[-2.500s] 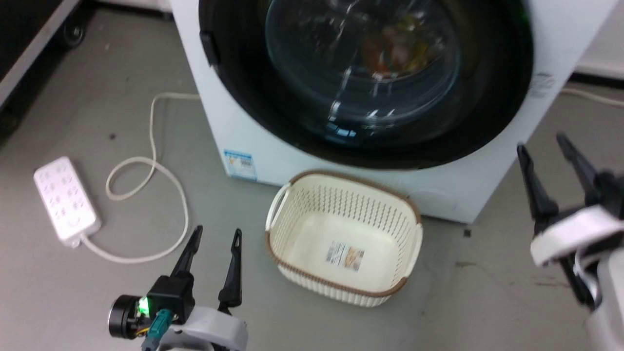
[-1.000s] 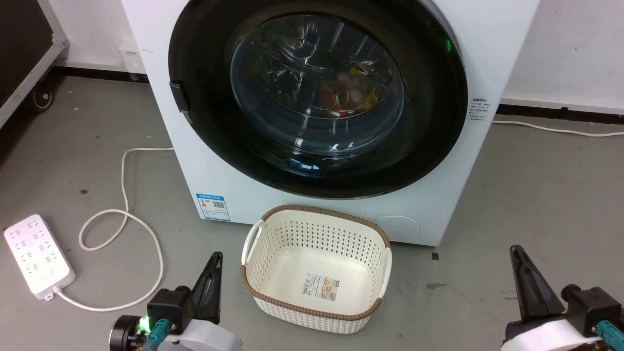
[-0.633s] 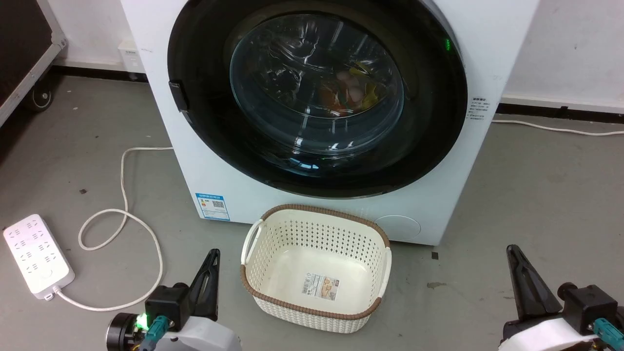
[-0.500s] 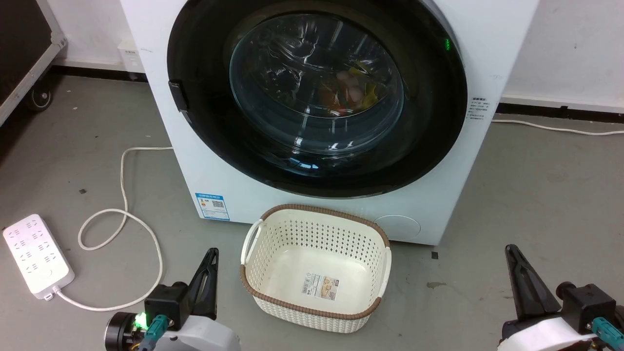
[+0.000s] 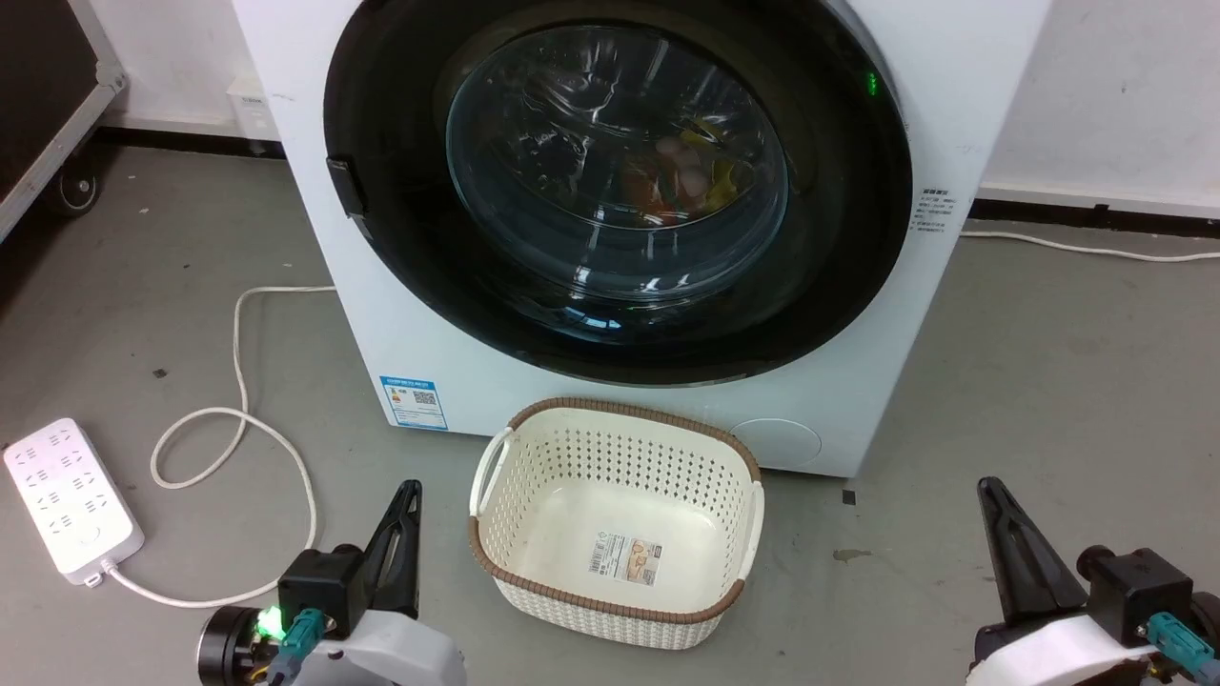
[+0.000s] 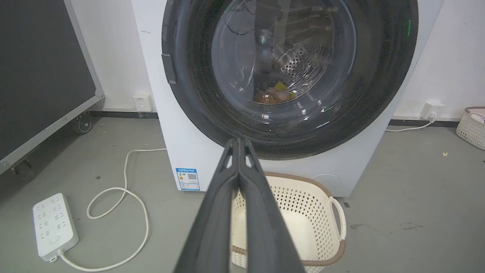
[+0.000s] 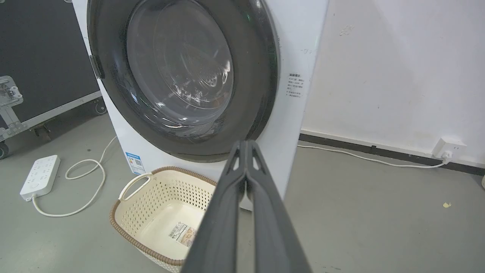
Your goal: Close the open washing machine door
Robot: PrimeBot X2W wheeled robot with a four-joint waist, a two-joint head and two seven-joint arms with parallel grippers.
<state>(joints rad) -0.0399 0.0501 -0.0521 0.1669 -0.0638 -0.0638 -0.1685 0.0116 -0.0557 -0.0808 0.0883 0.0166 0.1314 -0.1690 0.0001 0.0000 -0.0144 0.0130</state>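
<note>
The large round washing machine door [image 5: 620, 191], its wide glossy black rim around a bulging clear glass window, lay flush against the rounded front of the big white front-loading washing machine [image 5: 448, 343]. No gap showed along the rim in the head view or in either wrist view. Coloured laundry [image 5: 681, 176] sat behind the glass, and a small green light [image 5: 870, 84] glowed at the rim's upper right.

Over the last two and a half seconds the head camera had pulled back and up, so far more of the machine and the wall behind it came into view. That shift was the camera's, not the machine's. The real change was in the arms. The right gripper [image 5: 993, 500], earlier raised beside the machine's lower right corner with its fingers spread, had dropped to the lower right with its two dark fingers pressed together. The left gripper [image 5: 408, 500] had also brought its fingers together, and it sat low at the left, beside the cream perforated plastic basket [image 5: 629, 408] on the floor. Neither touched the door or held anything.

Judging from this, the door was already shut and both arms had retreated to rest, so the task looked finished.
</note>
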